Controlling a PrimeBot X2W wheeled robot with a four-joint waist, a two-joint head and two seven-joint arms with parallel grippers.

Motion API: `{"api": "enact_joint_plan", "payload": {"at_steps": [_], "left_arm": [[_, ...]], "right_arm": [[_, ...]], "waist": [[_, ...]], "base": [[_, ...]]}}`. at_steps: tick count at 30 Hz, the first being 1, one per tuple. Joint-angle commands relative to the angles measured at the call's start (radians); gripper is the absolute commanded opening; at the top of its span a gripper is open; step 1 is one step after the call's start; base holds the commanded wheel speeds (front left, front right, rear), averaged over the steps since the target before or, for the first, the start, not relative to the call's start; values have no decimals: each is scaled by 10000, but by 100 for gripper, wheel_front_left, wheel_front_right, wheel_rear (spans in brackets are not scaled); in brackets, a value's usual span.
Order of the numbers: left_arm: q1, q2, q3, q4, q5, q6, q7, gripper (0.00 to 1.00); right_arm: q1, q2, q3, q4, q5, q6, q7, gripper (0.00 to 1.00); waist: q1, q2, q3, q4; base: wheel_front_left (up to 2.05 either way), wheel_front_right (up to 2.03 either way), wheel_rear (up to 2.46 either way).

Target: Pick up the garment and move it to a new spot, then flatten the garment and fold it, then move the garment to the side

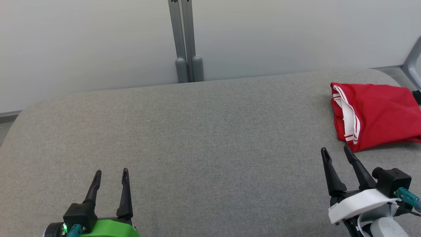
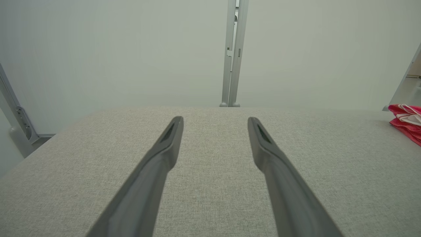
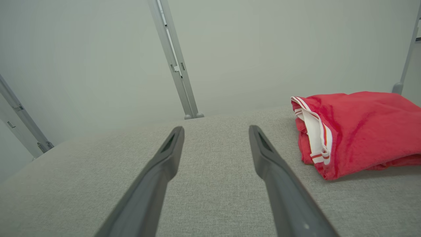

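The garment (image 1: 381, 112) lies folded in a thick red bundle at the table's right end, with a white, red-striped band along its left fold. No lettering shows on its upper face. The right wrist view has the garment (image 3: 361, 128) to the right of my fingers, and the garment's (image 2: 406, 126) edge sits at the far right of the left wrist view. My right gripper (image 1: 335, 148) hovers open just in front of its near left corner, apart from it, and my right gripper (image 3: 216, 127) holds nothing. At the near left my left gripper (image 1: 111, 171) stands open and empty, and my left gripper (image 2: 214, 119) points across bare cloth.
The grey fabric-covered table (image 1: 197, 131) has rounded far corners. Behind its far edge rises a grey double post (image 1: 185, 39) against pale wall panels. A grey frame leg (image 1: 414, 62) stands past the right end, close to the bundle.
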Motion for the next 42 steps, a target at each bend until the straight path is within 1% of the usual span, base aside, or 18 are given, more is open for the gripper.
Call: {"api": "enact_joint_plan", "payload": {"at_steps": [1,5,6,8,10,25,42], "left_arm": [[-128,-1,30,69,54,-49,-24,100],[-171,-8,69,244,-98,-119,-24,100],[-44,-10,49,257,-78,-98,0,0],[42,-29,40,420,-88,-96,19,0],[-32,-30,129,521,-331,-108,132,0],[-320,-25,401,460,-3173,-228,857,0],[-597,-20,663,417,-5779,-343,1517,0]], "right_arm": [[-128,5,-5,35,35,-8,-38,100],[-196,34,45,122,44,-8,-38,100],[-127,19,40,88,9,0,0,0],[-11,95,74,240,9,0,5,0],[6,143,31,270,232,0,74,0],[-167,448,-473,261,2568,-1,816,0],[-331,732,-938,254,4723,-2,1501,0]], "waist": [[1,0,4,-34],[1,0,14,-103],[1,0,14,-97],[1,0,14,-105],[1,0,21,-101],[1,0,101,-54],[1,0,191,-2]], "base": [[0,0,0],[0,0,0],[0,0,0],[0,0,0],[0,0,0],[0,0,0],[0,0,0]]}}
